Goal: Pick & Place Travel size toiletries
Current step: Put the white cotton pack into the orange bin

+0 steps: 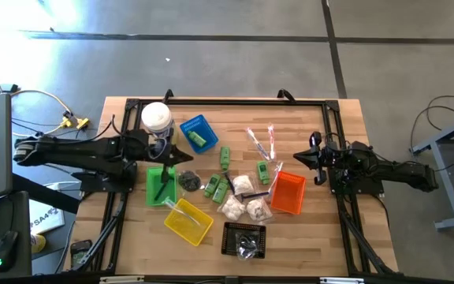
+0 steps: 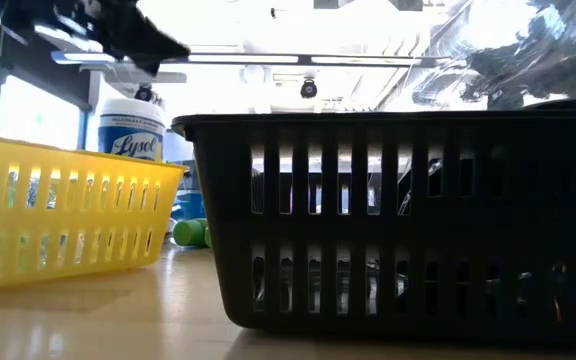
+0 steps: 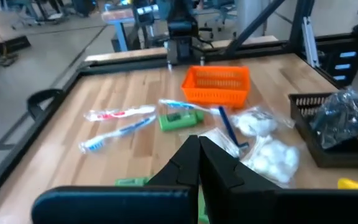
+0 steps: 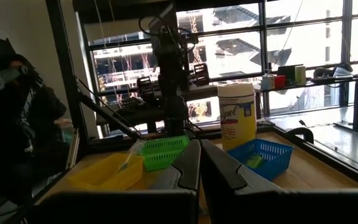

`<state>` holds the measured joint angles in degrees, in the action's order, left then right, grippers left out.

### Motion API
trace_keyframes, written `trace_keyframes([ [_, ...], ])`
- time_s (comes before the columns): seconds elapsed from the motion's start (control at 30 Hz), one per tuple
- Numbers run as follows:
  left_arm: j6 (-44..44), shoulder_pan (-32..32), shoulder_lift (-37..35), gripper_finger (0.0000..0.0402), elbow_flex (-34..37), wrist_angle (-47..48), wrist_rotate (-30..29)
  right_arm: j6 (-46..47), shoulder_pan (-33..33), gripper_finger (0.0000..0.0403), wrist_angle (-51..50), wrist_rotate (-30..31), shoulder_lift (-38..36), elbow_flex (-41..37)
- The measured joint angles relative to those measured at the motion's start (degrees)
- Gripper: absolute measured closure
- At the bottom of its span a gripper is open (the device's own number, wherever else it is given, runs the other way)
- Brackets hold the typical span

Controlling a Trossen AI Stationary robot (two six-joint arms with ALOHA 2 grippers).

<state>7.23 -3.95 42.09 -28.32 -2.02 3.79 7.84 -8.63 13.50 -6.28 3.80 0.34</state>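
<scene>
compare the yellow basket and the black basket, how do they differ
The yellow basket lies turned at an angle to the table edge; the black basket sits square to it. The yellow one holds a thin clear-wrapped stick leaning over its rim; the black one holds crumpled clear wrapping with dark bits. The yellow one lies nearer the left gripper, the black one more central. Both are slotted plastic baskets near the table's front edge.

Table [image 1: 132, 237]: white jar [image 1: 156, 117] far left; blue basket [image 1: 197, 132], green basket [image 1: 161, 186], yellow basket [image 1: 188, 222], orange basket [image 1: 288, 192], black basket [image 1: 244, 239].
</scene>
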Motion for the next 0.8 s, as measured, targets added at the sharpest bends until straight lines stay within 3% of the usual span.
trace_keyframes([
  [0.4, -2.91, -5.45, 1.27, 0.0401, 17.96, -23.40, 1.43, -2.32, -0.02, 0.0399, 0.02, 0.15, 0.01, 0.02],
  [0.8, -1.17, -5.81, 0.36, 0.0401, 18.75, -16.51, 1.64, -2.72, 0.00, 0.0399, -0.27, -0.10, 0.01, 0.01],
])
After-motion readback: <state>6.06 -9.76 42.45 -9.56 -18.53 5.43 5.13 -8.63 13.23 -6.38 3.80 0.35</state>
